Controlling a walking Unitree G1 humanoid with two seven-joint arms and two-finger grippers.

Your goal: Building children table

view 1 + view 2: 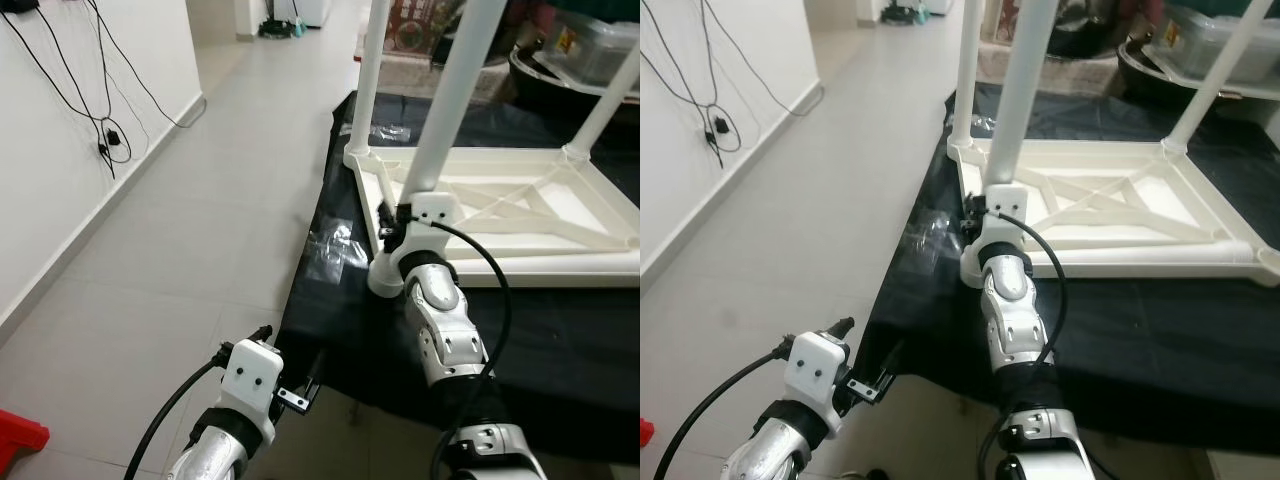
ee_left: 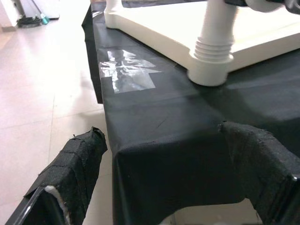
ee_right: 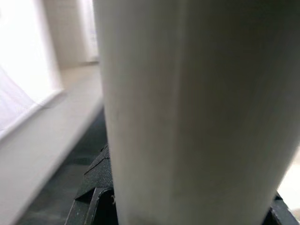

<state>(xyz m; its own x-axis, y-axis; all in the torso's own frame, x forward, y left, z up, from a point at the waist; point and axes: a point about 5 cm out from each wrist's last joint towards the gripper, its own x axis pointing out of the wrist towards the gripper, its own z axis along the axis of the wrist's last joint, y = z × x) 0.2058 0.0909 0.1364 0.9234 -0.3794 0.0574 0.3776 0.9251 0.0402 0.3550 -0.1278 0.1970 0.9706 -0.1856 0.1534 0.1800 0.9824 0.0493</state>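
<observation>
Left claw [image 2: 164,197] nearest cam: low, just off the near-left corner of the black-covered desk [image 1: 560,350], over the floor tiles [image 1: 190,250]. Fingers [image 2: 70,173] spread wide, nothing between them, cloth corner sits in the gap per wrist cam.

Right claw [image 1: 392,232] up at the near-left corner of the white kids' table [image 1: 500,215], which lies upside down on the desk, underside w/ cross bracing facing up. Claw is at the base of the near leg [image 1: 450,100]; that leg stands upright in its corner socket, threaded collar visible at the bottom. Wrist cam: leg right up against the lens, black fingers [image 3: 93,187] either side of it, so clamped on the leg.

Other legs: far-left leg [image 1: 368,80] upright at the far-left corner, another [image 1: 610,100] at the far-right corner, leaning in frame.

Clear tape patch [image 2: 126,75] on the cloth near the desk's left edge. Cables [image 1: 105,135] hang on the wall to the left. Red object [image 1: 18,440] on the floor, can't ID.
</observation>
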